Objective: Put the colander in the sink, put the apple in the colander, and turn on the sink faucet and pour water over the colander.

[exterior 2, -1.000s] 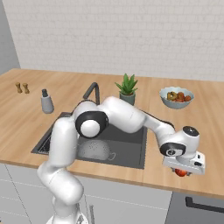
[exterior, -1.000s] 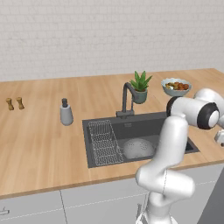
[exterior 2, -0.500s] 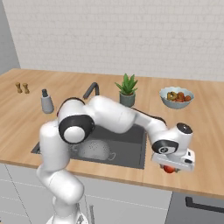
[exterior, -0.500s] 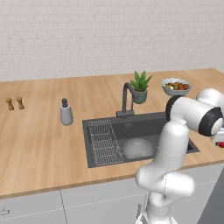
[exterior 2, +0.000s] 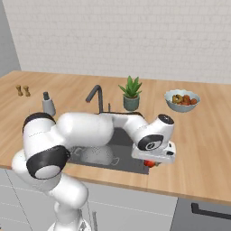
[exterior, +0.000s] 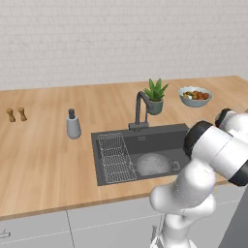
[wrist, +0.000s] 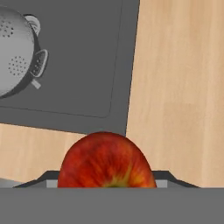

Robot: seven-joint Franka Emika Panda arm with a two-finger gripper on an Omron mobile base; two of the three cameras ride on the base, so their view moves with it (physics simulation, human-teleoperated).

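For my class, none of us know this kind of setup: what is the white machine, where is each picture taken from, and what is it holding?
It is a white robot arm in a simulated kitchen. Two pictures come from cameras on its base, behind it left and right; the third looks along its hand. Its end effector holds the red apple over the sink's right edge. The grey colander already sits in the sink, below the faucet. On the wooden counter stand a soap bottle, a potted plant and a fruit bowl.
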